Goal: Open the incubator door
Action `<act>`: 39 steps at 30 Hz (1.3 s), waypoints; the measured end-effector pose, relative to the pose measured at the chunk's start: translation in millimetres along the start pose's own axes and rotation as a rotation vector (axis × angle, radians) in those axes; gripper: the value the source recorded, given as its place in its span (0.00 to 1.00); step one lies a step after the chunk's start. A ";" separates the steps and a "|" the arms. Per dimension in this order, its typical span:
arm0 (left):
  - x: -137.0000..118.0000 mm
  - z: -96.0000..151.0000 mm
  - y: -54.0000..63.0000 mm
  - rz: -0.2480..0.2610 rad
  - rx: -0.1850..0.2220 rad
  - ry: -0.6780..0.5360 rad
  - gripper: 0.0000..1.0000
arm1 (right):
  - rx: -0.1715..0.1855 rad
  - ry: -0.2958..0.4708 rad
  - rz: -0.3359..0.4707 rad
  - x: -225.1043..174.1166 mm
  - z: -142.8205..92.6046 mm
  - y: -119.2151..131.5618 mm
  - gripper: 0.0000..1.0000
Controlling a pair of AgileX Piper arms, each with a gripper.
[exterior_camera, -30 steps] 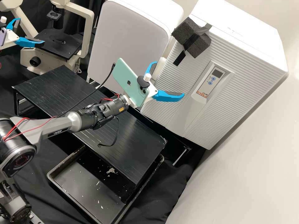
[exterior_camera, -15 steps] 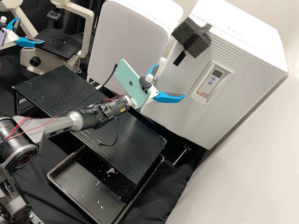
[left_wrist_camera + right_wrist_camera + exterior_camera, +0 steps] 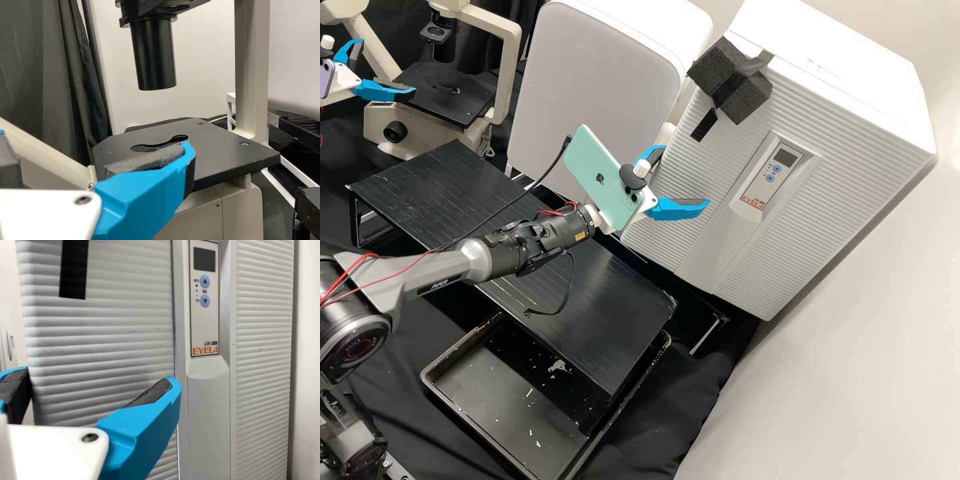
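In the high view the incubator (image 3: 853, 133) stands at the right, its ribbed front door (image 3: 693, 193) shut. My right gripper (image 3: 686, 176) is open in front of the door's lower left part, with nothing between its fingers. In the right wrist view, the right gripper (image 3: 97, 377) spreads across the ribbed door (image 3: 105, 340), left of the control panel (image 3: 205, 325); contact cannot be told. My left gripper (image 3: 387, 67) is open by the microscope at the high view's far left. The left wrist view has the left gripper (image 3: 100, 152) before the microscope stage (image 3: 225, 155).
A black foam block (image 3: 747, 100) with tape sits at the incubator's upper front edge. Left of it stands a white cabinet (image 3: 587, 80). A black slatted table (image 3: 613, 313) and a black tray (image 3: 520, 400) lie below the right arm. The microscope (image 3: 420, 127) stands at the back left.
My right gripper has shifted slightly rightward in the high view, and its fingers have moved somewhat nearer each other while staying open. The left gripper has kept still.
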 end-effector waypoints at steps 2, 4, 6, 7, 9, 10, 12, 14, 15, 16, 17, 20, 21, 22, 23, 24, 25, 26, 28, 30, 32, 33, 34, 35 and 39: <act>0.0 0.0 0.0 0.000 0.000 0.000 1.00 | -0.007 -0.001 -0.002 0.0 0.1 -0.2 0.00; 0.0 0.0 0.0 0.000 0.000 0.000 1.00 | -0.021 -0.003 -0.003 0.0 0.3 -0.3 0.00; 0.0 0.0 0.0 0.000 0.000 0.000 1.00 | -0.015 -0.011 0.000 0.0 1.0 0.0 0.00; 0.0 0.0 0.0 0.000 0.000 0.000 1.00 | -0.012 -0.015 0.002 0.0 1.4 0.2 0.00; 0.0 0.0 0.0 0.000 0.000 0.000 1.00 | -0.020 -0.013 0.000 -0.1 0.9 -0.3 0.00; 0.0 0.0 0.0 0.000 0.000 0.000 1.00 | -0.022 -0.013 0.000 -0.1 0.9 -0.3 0.00; 0.0 0.0 0.0 0.000 0.000 0.000 1.00 | -0.023 -0.011 -0.002 -0.3 0.2 -1.1 0.00; 0.0 0.0 0.0 0.000 0.000 0.000 1.00 | -0.025 -0.008 -0.006 -0.5 -0.8 -2.2 0.00; 0.0 0.0 0.0 0.000 0.000 0.000 1.00 | -0.025 -0.009 -0.005 -0.4 -0.6 -2.0 0.00; 0.0 0.0 0.0 0.000 0.000 0.000 1.00 | -0.025 -0.009 -0.005 -0.4 -0.6 -2.0 0.00; 0.0 0.0 0.0 0.000 0.000 0.000 1.00 | -0.024 -0.009 -0.008 -0.5 -1.0 -2.6 0.00; 0.0 0.0 0.0 0.000 0.000 0.000 1.00 | -0.026 -0.013 -0.016 -0.8 -0.9 -2.9 0.00; 0.0 0.0 0.0 0.000 0.000 0.000 1.00 | -0.026 -0.013 -0.016 -0.8 -0.9 -2.9 0.00; 0.0 0.0 0.0 0.000 0.000 0.000 1.00 | -0.026 -0.012 -0.015 -1.1 -1.3 -2.4 0.00; 0.0 0.0 0.0 0.000 0.000 0.000 1.00 | -0.026 -0.013 -0.016 -1.1 -1.3 -2.5 0.00; 0.0 0.0 0.0 0.000 0.000 0.000 1.00 | -0.027 -0.011 -0.016 -1.4 -2.1 -2.2 0.00; 0.0 0.0 0.0 0.000 0.000 0.000 1.00 | -0.029 -0.012 -0.016 -1.5 -2.1 -2.5 0.00; 0.0 0.0 0.0 0.000 0.000 0.000 1.00 | -0.034 -0.013 -0.016 -1.5 -2.2 -2.6 0.00; 0.0 0.0 0.0 0.000 0.000 0.000 1.00 | -0.036 -0.012 -0.017 -2.1 -3.7 -3.3 0.00; 0.0 0.0 0.0 0.000 0.000 0.000 1.00 | -0.038 -0.014 -0.016 -2.1 -3.3 -3.0 0.00; 0.0 0.0 0.0 0.000 0.000 0.000 1.00 | -0.045 -0.014 -0.016 -2.2 -3.5 -3.3 0.00; 0.0 0.0 0.0 0.000 0.000 0.000 1.00 | -0.044 -0.013 -0.015 -2.5 -4.1 -2.7 0.00; 0.0 0.0 0.0 0.000 0.000 0.000 1.00 | -0.048 -0.015 -0.019 -2.5 -3.9 -3.0 0.00; 0.0 0.0 0.0 0.000 0.000 0.000 1.00 | -0.048 -0.014 -0.021 -2.8 -4.6 -3.4 0.00; 0.0 0.0 0.0 0.000 0.000 0.000 1.00 | -0.048 -0.014 -0.020 -3.4 -5.8 -3.4 0.00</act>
